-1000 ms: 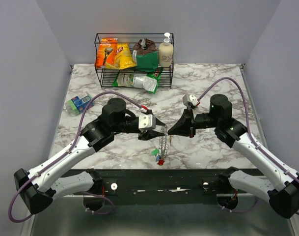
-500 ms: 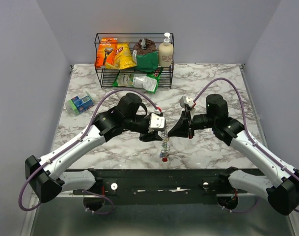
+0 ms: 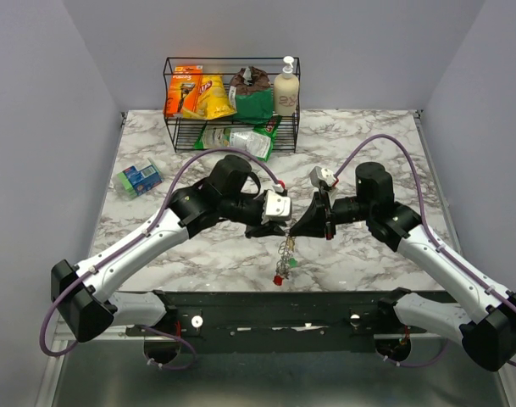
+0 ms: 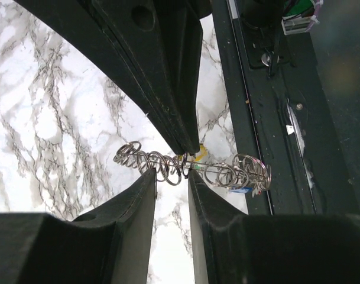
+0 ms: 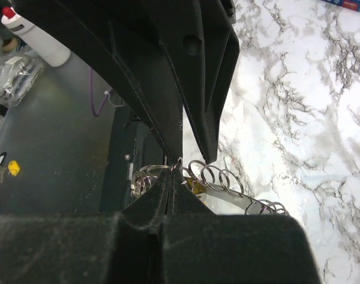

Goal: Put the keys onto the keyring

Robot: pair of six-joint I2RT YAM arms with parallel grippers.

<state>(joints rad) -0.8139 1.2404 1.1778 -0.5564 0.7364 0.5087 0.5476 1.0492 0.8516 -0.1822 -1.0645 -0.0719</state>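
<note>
Above the middle of the bench's (image 3: 368, 140) near edge, the left tool (image 3: 276, 229) is closing on the keyring (image 3: 284, 251), with keys (image 3: 279, 275) dangling below. Opposite, the right tool (image 3: 296, 231), its fingers pressed together, touches the coil beside a yellow key (image 4: 197, 151).

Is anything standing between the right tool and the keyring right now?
Nothing visible does. The right tool is already shut on a loop of the keyring, and the left tool is closing on the same coil just beside it. The only crowding is that the two tools' tips sit very close together.
</note>
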